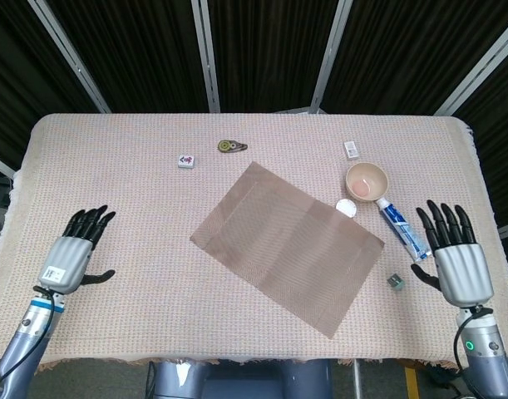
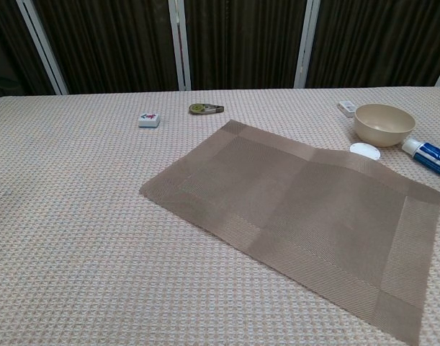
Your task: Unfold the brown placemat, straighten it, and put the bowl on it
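Placemat (image 1: 287, 242) unfolded, flat mid-table; bowl (image 1: 367, 181) off its right corner, beside toothpaste tube (image 1: 401, 229) with unreadable print. Left hand (image 1: 73, 254), right hand (image 1: 454, 260) spread, empty

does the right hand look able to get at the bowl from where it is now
Probably yes. The right hand is open and holds nothing, and the bowl sits on the same side, beyond it. Only the toothpaste tube lies between them, touching the bowl, so the hand may brush it.
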Tool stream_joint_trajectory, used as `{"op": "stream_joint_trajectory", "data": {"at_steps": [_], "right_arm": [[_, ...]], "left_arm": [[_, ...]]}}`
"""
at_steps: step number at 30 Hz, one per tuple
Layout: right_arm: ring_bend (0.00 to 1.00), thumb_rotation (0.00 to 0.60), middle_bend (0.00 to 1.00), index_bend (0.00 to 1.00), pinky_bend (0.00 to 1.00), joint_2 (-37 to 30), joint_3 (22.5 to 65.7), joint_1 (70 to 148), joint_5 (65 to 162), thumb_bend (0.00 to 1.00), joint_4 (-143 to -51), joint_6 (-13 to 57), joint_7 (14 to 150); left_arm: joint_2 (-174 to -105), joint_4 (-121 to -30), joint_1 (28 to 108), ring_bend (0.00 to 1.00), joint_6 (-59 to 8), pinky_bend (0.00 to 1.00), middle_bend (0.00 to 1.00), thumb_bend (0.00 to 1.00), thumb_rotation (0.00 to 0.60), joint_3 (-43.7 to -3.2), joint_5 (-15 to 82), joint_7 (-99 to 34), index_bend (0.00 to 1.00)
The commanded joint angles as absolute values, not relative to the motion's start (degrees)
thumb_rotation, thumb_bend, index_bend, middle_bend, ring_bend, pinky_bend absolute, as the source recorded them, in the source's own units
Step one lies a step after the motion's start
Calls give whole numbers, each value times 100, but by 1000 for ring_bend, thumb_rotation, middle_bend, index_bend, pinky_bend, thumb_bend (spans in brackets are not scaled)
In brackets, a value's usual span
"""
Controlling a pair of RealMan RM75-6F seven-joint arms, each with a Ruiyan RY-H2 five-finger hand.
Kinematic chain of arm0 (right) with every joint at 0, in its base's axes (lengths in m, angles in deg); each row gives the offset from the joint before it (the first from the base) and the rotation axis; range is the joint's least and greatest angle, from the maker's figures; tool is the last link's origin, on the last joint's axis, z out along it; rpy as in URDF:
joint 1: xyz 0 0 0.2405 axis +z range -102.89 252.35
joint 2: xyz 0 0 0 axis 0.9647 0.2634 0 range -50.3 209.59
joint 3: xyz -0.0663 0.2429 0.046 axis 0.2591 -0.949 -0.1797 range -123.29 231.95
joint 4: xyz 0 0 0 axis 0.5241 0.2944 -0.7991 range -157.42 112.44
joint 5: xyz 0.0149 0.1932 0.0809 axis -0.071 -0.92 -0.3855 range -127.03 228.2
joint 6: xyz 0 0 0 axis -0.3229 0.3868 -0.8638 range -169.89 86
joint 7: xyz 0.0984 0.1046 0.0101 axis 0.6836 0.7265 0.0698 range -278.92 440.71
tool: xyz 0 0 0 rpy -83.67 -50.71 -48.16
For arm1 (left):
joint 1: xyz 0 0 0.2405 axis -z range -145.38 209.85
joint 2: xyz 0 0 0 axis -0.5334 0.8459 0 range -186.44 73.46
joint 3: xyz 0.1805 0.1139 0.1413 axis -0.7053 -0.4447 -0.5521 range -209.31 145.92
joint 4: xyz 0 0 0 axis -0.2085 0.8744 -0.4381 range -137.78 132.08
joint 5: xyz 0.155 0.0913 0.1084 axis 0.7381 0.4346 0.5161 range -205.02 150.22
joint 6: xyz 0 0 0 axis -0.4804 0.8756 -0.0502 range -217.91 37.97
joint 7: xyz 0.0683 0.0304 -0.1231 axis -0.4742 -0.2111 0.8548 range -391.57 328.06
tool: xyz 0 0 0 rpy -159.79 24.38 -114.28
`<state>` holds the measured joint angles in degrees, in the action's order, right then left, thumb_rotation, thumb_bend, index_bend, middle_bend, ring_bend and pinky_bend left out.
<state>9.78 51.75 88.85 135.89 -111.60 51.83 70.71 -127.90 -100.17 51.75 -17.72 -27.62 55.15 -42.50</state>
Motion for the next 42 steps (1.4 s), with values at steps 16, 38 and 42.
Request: {"op": "stream_joint_trajectory", "data": {"at_steps": [16,38,42], "right_arm": [[0,600,0,0,0,866,4917,8521,13192,0,-11005,5055,7362],[0,600,0,0,0,909,4727,8457,13222,0,-11005,4965,7634],[0,600,0,0,0,915,4708,8442,13236,0,-10996,4963,7649]], "left_arm": [[-15002,-6473,7133,0,-3340,0,0,254,600,-2647,6607,-3136,253],[-16193,-4624,7649,0,-3593,0,0,266,600,-2805,6572,-2339,267],[-16290,-4473,7670,0,-3595,0,0,266,600,-2832,6547,-2264,269]]}}
